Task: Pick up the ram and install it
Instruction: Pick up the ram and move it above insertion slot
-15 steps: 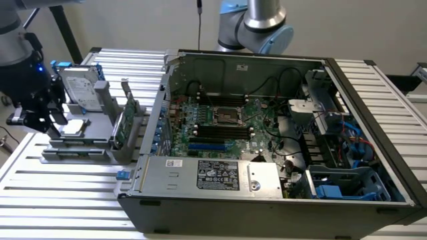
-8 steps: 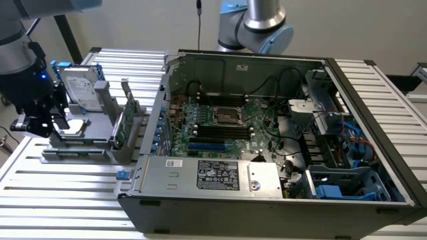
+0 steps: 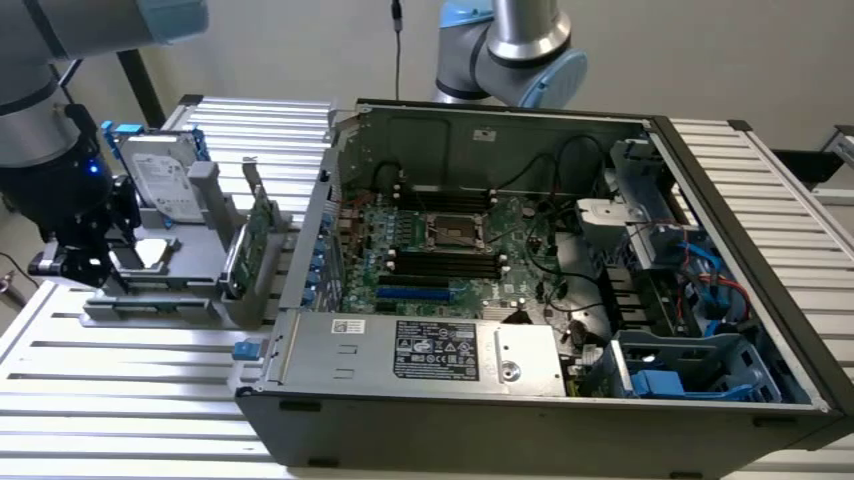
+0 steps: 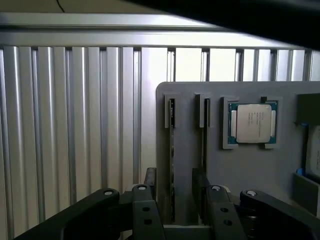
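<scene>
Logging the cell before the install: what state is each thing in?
computer case: open, motherboard exposed.
ram: on edge in the grey holder's slot, not lifted.
gripper: open, astride the ram.
processor: flat in its holder recess.
hard drive: upright in the holder.
expansion card: upright in the holder.

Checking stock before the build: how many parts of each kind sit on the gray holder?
ram sticks: 2
processor chip: 1
hard drive: 1
expansion card: 1
Total: 5
</scene>
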You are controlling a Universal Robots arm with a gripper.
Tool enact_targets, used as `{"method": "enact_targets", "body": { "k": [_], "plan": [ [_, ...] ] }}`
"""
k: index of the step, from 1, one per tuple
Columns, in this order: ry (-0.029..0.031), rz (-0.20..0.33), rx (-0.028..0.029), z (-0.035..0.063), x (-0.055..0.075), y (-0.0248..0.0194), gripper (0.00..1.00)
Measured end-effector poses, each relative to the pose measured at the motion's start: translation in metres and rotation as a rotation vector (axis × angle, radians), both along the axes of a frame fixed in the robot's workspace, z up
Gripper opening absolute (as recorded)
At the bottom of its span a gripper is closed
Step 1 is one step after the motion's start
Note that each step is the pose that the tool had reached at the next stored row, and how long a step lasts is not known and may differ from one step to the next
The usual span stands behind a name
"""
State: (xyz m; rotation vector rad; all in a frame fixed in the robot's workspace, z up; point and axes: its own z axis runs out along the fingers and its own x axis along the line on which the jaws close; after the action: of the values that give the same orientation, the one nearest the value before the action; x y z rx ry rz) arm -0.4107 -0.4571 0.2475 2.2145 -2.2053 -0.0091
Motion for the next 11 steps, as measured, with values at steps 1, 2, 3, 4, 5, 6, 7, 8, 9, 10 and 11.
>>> {"method": "enact_targets", "body": {
  "k": [1,2,3,4,5,6,7,8,9,10,11],
  "plan": [
    [0.0,0.0,0.0,-0.0018,0.0,-0.0004,0.42],
    [0.0001,0.0,0.0,-0.0035,0.0,-0.0009,0.42],
    [0.0,0.0,0.0,-0.0055,0.0,-0.0014,0.42],
    [0.0,0.0,0.0,-0.0074,0.0,-0.002,0.42],
    [0.0,0.0,0.0,-0.0092,0.0,-0.0025,0.42],
    [0.0,0.0,0.0,-0.0109,0.0,-0.003,0.42],
    [-0.0001,0.0,0.0001,-0.0129,0.0,-0.0035,0.42],
    [0.0,0.0,0.0,-0.0146,0.0,-0.0038,0.42],
    [0.0001,0.0,-0.0001,-0.0163,0.0,-0.004,0.42],
    [-0.0001,0.0,0.0,-0.0182,0.0,-0.0041,0.42],
    [0.0,0.0,0.0,-0.0201,0.0,-0.0042,0.42]
  ]
}}
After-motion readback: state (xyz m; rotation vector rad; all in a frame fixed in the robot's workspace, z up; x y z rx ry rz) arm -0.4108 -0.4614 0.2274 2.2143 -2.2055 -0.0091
